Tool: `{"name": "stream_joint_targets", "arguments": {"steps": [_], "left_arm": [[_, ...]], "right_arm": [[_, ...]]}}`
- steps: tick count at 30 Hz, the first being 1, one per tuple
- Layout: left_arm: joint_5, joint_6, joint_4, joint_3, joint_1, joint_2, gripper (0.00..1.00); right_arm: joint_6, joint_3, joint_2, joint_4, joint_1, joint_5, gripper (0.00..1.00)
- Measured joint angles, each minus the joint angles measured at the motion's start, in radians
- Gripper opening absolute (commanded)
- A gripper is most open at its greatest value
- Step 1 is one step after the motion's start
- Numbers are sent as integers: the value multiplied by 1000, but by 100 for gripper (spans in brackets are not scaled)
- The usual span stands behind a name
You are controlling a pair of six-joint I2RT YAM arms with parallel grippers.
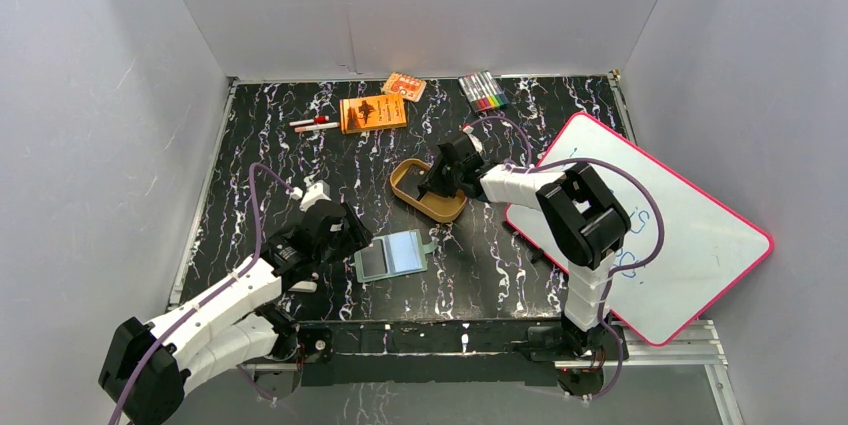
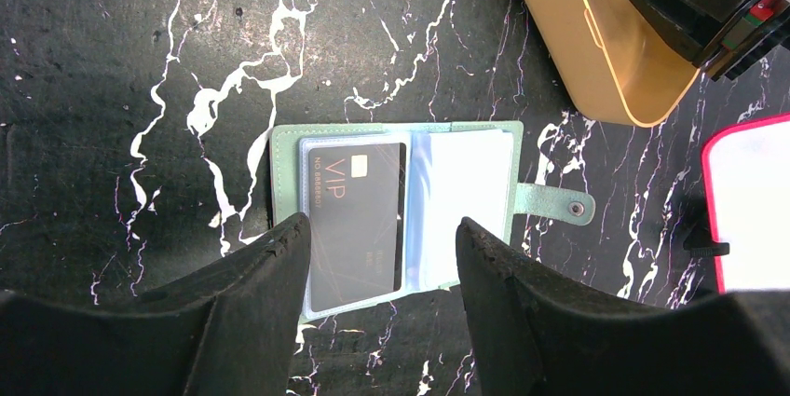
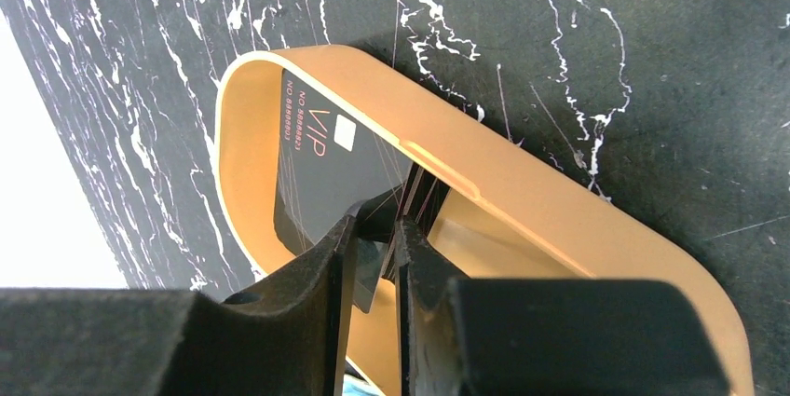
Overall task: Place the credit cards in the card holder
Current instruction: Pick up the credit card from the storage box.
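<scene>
The sage-green card holder (image 1: pixel 392 255) lies open on the black marbled table. In the left wrist view, the card holder (image 2: pixel 284 163) has one black VIP credit card (image 2: pixel 354 219) in its left clear sleeve. My left gripper (image 2: pixel 382 228) is open and empty just above the holder's far left corner; it also shows in the top view (image 1: pixel 350 235). My right gripper (image 3: pixel 377 219) reaches into the golden oval tin (image 3: pixel 559 210), its fingers nearly together on the edge of a black credit card (image 3: pixel 326 154) that leans in the tin with a few others.
A pink-framed whiteboard (image 1: pixel 660 235) lies at the right, close to the tin (image 1: pixel 425 203). An orange booklet (image 1: pixel 373 112), a small orange pack (image 1: pixel 404 86), coloured markers (image 1: pixel 482 91) and two pens (image 1: pixel 313 124) lie along the back.
</scene>
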Motion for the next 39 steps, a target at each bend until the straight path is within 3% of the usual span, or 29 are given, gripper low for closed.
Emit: {"name": "stream_joint_targets", "arguments": {"steps": [20, 33, 39], "left_arm": [[0, -3, 0, 0, 0, 0, 55], [0, -11, 0, 0, 0, 0, 55], [0, -11, 0, 0, 0, 0, 55]], "right_arm": [[-1, -48, -58, 5, 0, -2, 18], [0, -49, -107, 8, 0, -3, 0], [1, -53, -116, 10, 0, -3, 0]]}}
